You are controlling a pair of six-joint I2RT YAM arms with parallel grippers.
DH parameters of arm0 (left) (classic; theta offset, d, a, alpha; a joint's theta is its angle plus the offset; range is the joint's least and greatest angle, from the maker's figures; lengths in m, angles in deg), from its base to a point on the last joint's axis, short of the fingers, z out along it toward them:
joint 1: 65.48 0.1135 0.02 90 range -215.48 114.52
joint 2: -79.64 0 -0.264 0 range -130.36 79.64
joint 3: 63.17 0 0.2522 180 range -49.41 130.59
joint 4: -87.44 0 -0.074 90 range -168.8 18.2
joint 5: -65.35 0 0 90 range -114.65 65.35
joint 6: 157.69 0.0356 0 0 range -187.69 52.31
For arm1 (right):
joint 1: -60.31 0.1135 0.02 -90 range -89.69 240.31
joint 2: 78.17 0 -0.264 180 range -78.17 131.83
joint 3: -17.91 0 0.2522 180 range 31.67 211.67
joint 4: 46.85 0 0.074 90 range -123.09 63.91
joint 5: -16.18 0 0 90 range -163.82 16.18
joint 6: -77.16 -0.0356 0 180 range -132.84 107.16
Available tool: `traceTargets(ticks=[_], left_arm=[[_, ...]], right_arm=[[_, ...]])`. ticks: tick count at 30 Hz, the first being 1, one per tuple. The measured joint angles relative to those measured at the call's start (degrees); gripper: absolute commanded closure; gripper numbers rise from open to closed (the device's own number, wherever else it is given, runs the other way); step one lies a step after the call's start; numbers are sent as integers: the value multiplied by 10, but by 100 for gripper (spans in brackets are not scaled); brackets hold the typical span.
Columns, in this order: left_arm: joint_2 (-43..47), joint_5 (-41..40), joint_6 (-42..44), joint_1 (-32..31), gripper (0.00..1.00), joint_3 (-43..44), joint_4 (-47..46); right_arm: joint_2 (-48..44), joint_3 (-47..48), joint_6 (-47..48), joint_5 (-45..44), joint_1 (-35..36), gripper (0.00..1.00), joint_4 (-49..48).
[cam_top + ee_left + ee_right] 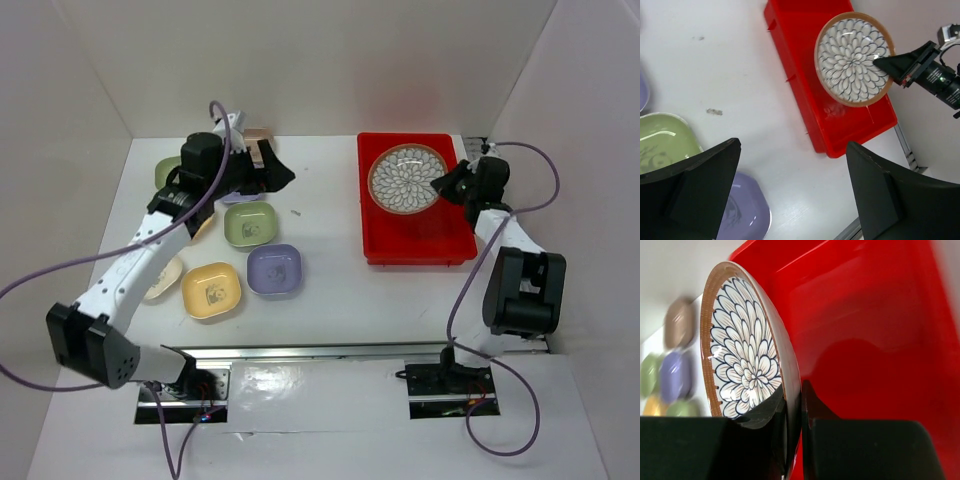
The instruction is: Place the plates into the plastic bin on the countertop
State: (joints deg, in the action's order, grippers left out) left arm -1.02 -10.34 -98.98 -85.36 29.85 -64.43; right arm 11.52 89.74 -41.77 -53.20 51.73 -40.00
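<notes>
The round brown-rimmed plate [405, 180] with white petals is held above the red plastic bin [417, 240], which stands on the white countertop [330, 230]. My right gripper [443, 184] is shut on this plate's right rim. In the right wrist view the rim [790, 370] sits between the two fingers, over the bin floor [865, 315]. My left gripper [283, 178] hangs open over the countertop, empty; both of its fingers [695, 190] show wide apart. Below it lie a green dish [250, 223], a lilac dish [274, 269] and a yellow dish [211, 290].
A cream dish [163, 278] lies under the left arm. A tan-pink dish [258, 135] and another green one [168, 172] sit at the back left. White walls close in the countertop. A metal rail [330, 352] runs along the near edge.
</notes>
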Motion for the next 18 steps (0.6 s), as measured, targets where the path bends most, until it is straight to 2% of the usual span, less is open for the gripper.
traceTargets(ticks=[4, 14, 16, 17, 18], left_arm=[[68, -38, -6, -7, 0, -66, 2], [97, -74, -7, -66, 0, -105, 15], [123, -80, -7, -72, 0, -120, 19], [135, -83, -7, -75, 0, -127, 20], [147, -87, -7, -77, 0, -132, 20]], right_arm=[[36, 0, 1, -43, -27, 100, -18], [183, 54, 3, -54, -15, 98, -31], [186, 70, 9, -69, -12, 87, -30], [188, 79, 13, -77, -9, 76, -29], [189, 87, 15, -83, -8, 60, -29]])
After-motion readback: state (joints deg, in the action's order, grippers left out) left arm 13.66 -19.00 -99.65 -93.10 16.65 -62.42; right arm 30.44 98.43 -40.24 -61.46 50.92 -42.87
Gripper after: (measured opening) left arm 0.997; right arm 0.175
